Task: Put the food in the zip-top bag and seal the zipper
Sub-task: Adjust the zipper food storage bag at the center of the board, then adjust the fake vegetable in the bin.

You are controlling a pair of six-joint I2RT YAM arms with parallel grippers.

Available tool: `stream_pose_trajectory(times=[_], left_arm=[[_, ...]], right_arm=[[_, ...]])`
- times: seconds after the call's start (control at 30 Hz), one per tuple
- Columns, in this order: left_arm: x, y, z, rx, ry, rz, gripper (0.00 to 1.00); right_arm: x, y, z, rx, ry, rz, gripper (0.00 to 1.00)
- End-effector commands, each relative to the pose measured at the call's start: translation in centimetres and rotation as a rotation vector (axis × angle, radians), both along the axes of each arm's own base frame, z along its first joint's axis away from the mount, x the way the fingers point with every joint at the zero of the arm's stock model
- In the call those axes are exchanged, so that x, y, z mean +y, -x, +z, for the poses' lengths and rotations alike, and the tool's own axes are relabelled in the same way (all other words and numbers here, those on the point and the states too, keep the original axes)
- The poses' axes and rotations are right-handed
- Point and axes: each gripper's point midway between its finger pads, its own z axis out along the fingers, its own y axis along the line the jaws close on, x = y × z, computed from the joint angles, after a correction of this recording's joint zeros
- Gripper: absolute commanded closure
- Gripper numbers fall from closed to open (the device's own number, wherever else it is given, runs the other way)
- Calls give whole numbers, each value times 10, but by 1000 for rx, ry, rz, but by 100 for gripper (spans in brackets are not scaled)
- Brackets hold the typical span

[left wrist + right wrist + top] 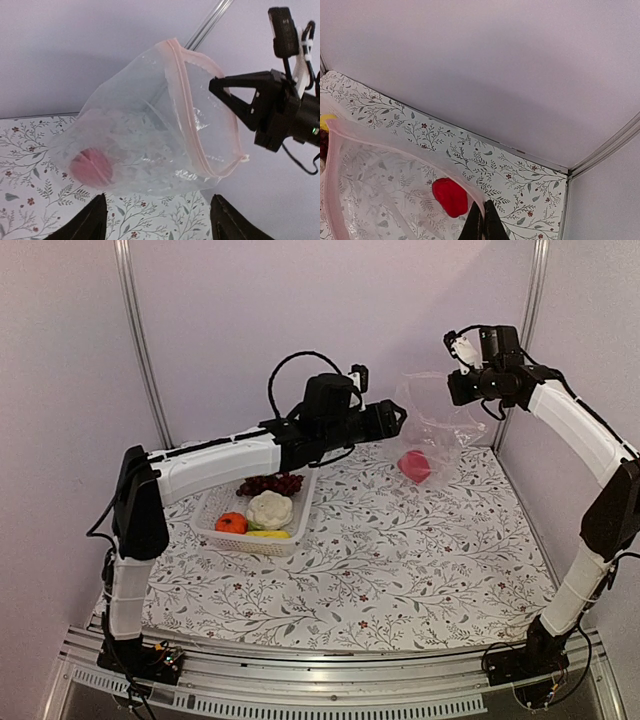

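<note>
Left gripper (159, 202) spread before open-mouthed zip-top bag (135, 130); zipper (187, 97) edge in pinch of right gripper (481, 212).

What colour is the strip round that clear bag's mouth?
Pale pink. The zipper of the zip-top bag shows best in the left wrist view.

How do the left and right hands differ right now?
The left hand is open and empty; the right hand is shut on the zip-top bag rim. The left hand points at the bag without touching it; the right hand holds its mouth up. Both are raised.
</note>
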Motion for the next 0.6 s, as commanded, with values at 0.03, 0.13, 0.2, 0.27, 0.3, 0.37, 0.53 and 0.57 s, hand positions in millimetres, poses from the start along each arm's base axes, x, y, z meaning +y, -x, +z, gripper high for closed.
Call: stream_pose_trajectory(times=[0.03,0.13,0.2,0.27,0.3,0.37,0.53,0.57], left_arm=[[37,10,13,-140,-88,66,17],[72,15,4,-155,-136,127,4],[100,19,-2,-140,-145,172,0],[124,21,-34,-35,-156,178,0],[134,22,-49,27,-153,166,0],[150,23,-79,139,-159,121,0],[186,38,-117,188,-306,147,0],[192,40,-117,182,-320,161,0]], right_arm=[[-8,0,13,-31,3,-23,100],[9,5,-11,38,-44,63,100],[22,12,-29,91,-80,131,100],[39,24,-47,153,-125,226,100],[49,32,-55,185,-154,286,100],[60,45,-71,242,-192,352,100],[67,64,-101,332,-218,407,100],[67,67,-103,340,-222,413,100]])
